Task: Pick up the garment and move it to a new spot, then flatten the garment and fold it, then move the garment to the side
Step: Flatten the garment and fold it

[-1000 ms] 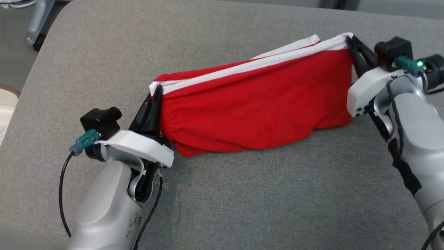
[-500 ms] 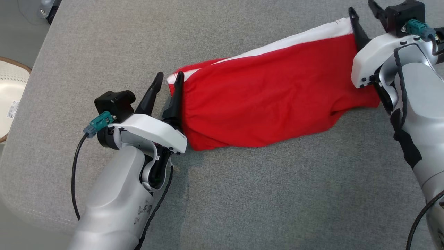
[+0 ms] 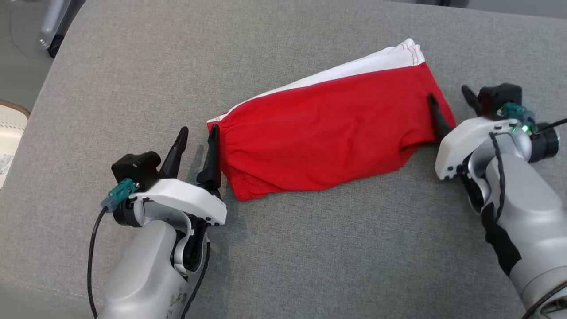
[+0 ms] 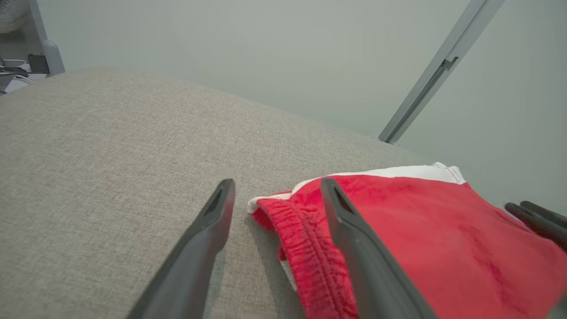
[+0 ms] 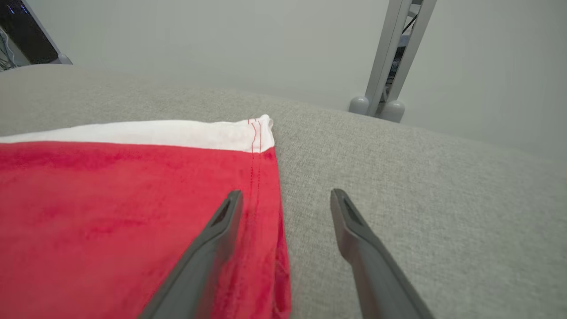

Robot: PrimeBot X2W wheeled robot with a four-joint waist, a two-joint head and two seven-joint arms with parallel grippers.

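The garment (image 3: 323, 133), red with a white band, lies flat on the cushion (image 3: 310, 266) at mid-frame. The left gripper (image 3: 199, 130) at its lower-left end and the right gripper (image 3: 447, 92) at its right end both stand apart, holding nothing. It looks light, soft and limp; pinching the stitched end hems seems best.

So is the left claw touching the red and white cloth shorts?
Cannot tell. In the left wrist view the left gripper's finger crosses the red and white shorts' waistband, hiding any gap.
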